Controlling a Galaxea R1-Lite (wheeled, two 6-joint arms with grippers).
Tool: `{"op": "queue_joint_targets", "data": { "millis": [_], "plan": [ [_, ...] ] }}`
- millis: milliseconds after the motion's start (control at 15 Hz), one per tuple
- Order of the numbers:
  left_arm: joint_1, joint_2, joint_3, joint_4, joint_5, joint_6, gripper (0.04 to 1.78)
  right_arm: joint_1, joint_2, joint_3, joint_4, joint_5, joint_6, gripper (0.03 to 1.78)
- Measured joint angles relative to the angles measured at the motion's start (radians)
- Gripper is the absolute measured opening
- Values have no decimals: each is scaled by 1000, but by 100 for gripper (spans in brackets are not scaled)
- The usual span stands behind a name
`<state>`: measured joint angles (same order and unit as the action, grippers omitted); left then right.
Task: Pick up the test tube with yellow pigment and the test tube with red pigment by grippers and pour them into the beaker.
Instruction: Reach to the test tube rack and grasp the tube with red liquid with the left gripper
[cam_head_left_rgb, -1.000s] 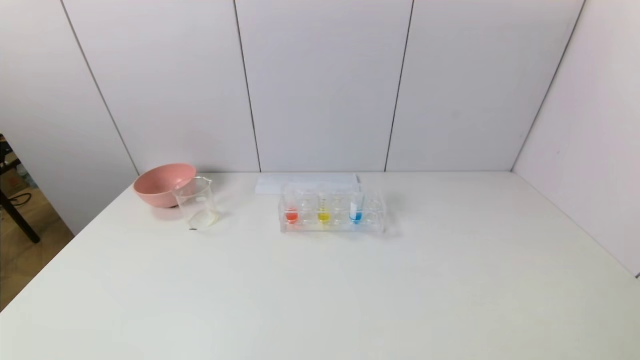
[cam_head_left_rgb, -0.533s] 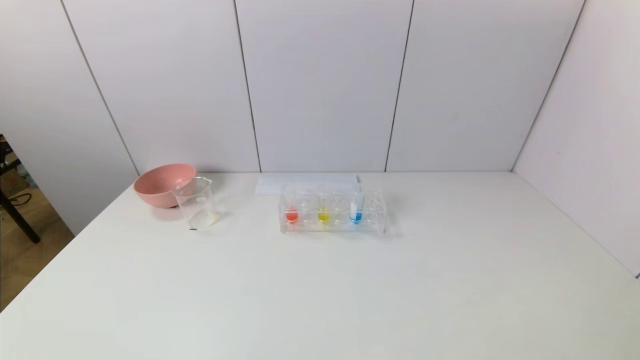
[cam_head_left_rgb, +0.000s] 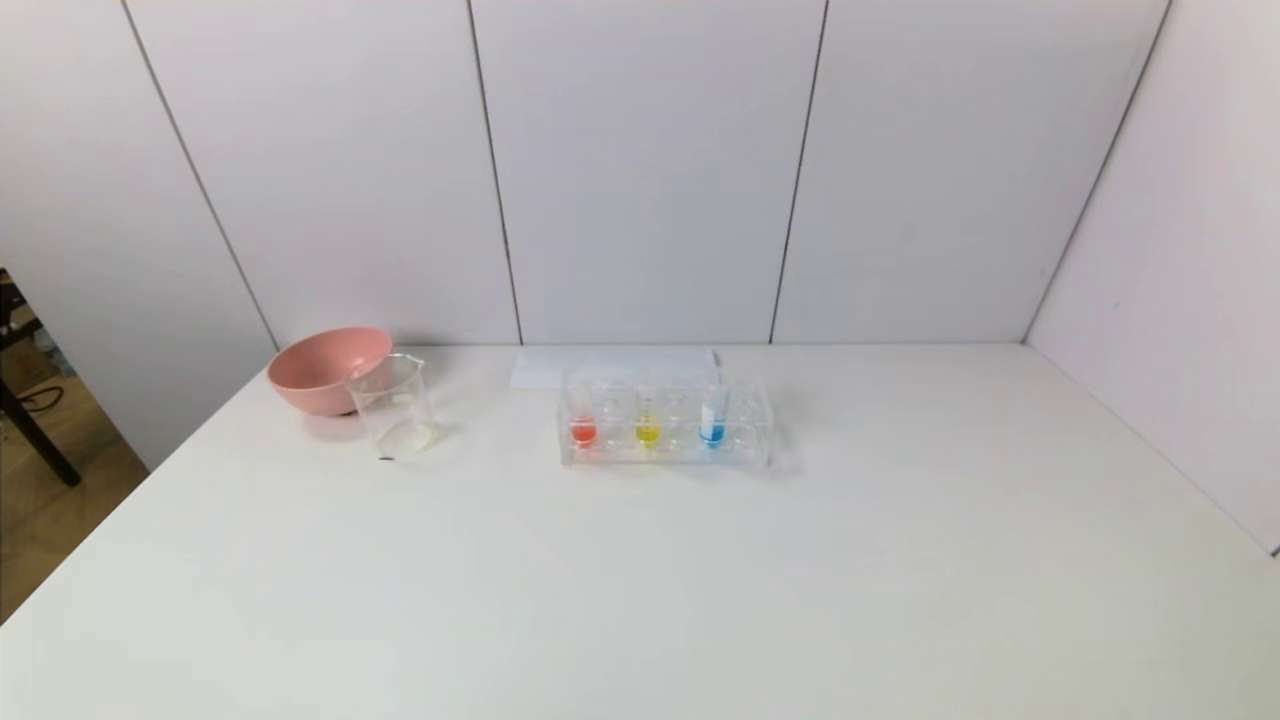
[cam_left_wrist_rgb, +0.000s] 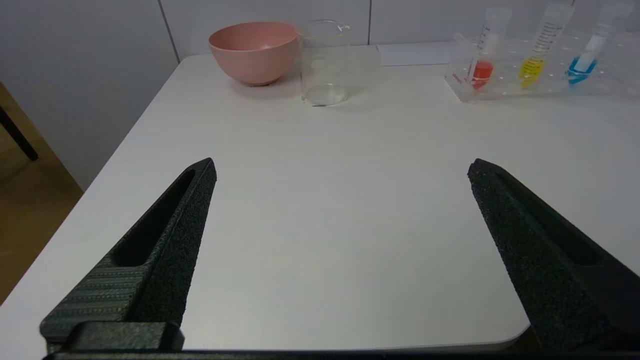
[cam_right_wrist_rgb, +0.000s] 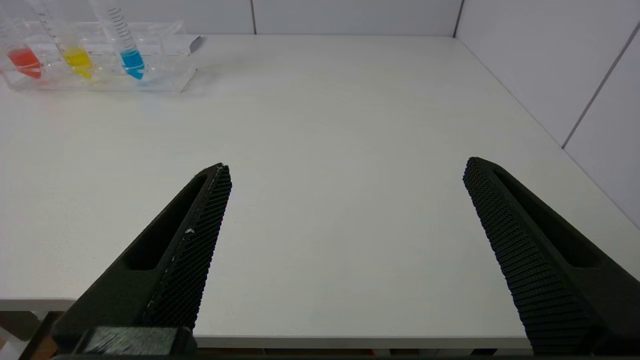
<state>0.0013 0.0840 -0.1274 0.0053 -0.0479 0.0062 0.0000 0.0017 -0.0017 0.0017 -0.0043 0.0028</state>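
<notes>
Three tubes racked, one beaker, one bowl on the counter (cam_head_left_rgb: 640, 600).

Red tube (cam_head_left_rgb: 583, 428), yellow tube (cam_head_left_rgb: 648, 429) and blue tube (cam_head_left_rgb: 712, 428) stand in the rack (cam_head_left_rgb: 665, 453), seemingly six-holed; beaker (cam_head_left_rgb: 395, 407) touches or overlaps pink bowl (cam_head_left_rgb: 325, 368). Left claw (cam_left_wrist_rgb: 340, 167) and right claw (cam_right_wrist_rgb: 345, 165) gape wide, empty, at the near edge.

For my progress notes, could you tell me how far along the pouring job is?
Nothing is done: the red tube and yellow tube stand in the rack, and the beaker looks empty. The left gripper and right gripper are open, holding nothing. Both pours remain.
</notes>
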Motion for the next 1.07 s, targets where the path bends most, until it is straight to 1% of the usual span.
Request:
{"op": "queue_joint_targets", "data": {
  "millis": [267, 400, 733, 1067],
  "plan": [
    [0, 157, -117, -18, -56, -2, 176, 0, 0, 0, 0, 0, 0, 170],
    [0, 252, -160, -61, -71, -3, 176, 0, 0, 0, 0, 0, 0, 170],
    [-10, 552, -205, -332, -127, -13, 176, 0, 0, 0, 0, 0, 0, 170],
    [-90, 864, -254, -560, -132, -56, 176, 0, 0, 0, 0, 0, 0, 170]
  ]
}}
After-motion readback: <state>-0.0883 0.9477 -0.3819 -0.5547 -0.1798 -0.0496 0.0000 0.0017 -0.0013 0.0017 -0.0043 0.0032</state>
